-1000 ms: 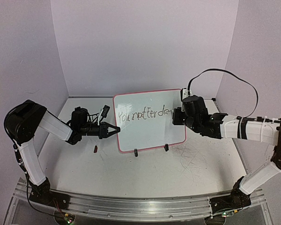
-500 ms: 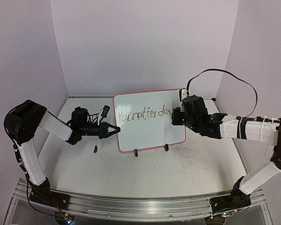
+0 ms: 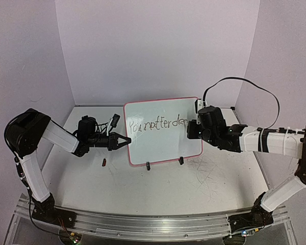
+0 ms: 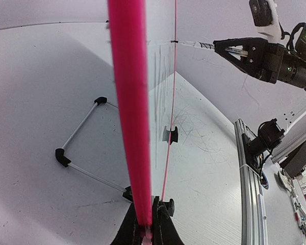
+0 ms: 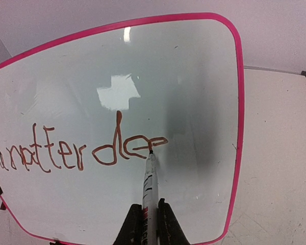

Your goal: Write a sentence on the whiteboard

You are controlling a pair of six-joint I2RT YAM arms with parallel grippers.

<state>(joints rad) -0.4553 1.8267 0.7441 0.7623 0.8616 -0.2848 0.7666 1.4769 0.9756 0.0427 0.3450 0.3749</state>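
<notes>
Pale lilac walls (image 3: 153,46) are closing in a scuffed white worktop (image 3: 158,199), and both arms are working near its middle. The right end effector (image 5: 150,214) is clamping a marker (image 5: 150,178) between its fingers. The barrel is running straight out ahead of it, so the tip is pressing on the whiteboard (image 5: 238,102) just in front. That tip is sitting at the end of the sentence (image 5: 76,153), where the last reddish-brown letters are reading roughly "dee". The rest of the line is trailing off to this end effector's left. Bare board is lying to its right as far as the pink rim, so room for the remaining letters is looking tight but probably enough.

The left end effector (image 4: 147,227) is pinching shut on the board's pink edge, which is rising straight up from between its fingers in the wrist view. That hold is most likely bracing the board. The board is standing nearly upright on two small black clip feet (image 3: 148,166), and the marker's pressure would probably tip or twist it otherwise. Gripping the edge farthest from the writing is also leaving the face unobstructed.

Near that end effector, on the side toward the arm bases, a small dark red piece (image 3: 104,163) is lying on the worktop, too small to identify. The last word is looking unfinished, so the writing stroke is probably under way.
</notes>
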